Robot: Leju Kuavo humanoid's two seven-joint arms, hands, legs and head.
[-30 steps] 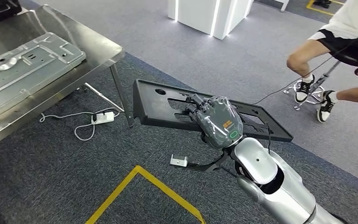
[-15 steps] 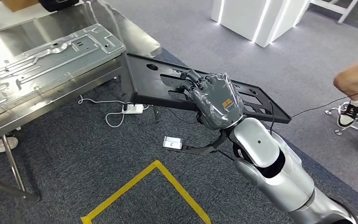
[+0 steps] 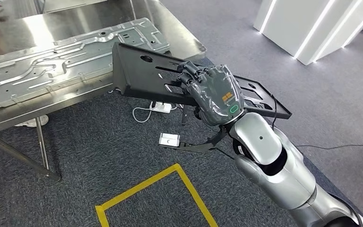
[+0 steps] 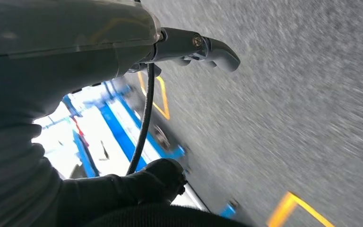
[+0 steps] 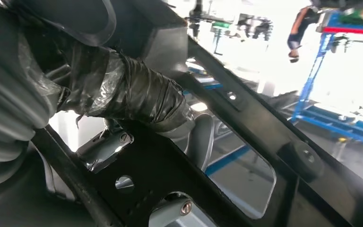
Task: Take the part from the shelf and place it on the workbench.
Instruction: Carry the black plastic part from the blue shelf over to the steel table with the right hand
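My right hand (image 3: 215, 94) grips a long black part (image 3: 137, 75) with slots and holes, holding it nearly level in the air. The part's far end reaches over the near edge of the steel workbench (image 3: 9, 118). In the right wrist view, the taped thumb (image 5: 137, 94) lies across the black part (image 5: 264, 137), with fingers under it. The left hand (image 4: 170, 71) hangs over grey carpet, holding nothing, its fingers apart.
A large stamped metal panel (image 3: 66, 56) lies on the workbench. Under the bench's corner is a white power strip (image 3: 160, 108) with its cable. A small white box (image 3: 169, 139) is fixed to my right wrist by a bracket, and yellow floor tape (image 3: 170, 175) lies below my arm. White pillars (image 3: 312, 28) stand far right.
The whole view has swung toward the workbench, which is now closer. The black part's far end has come from beside the bench to over its edge. My grip is unchanged.
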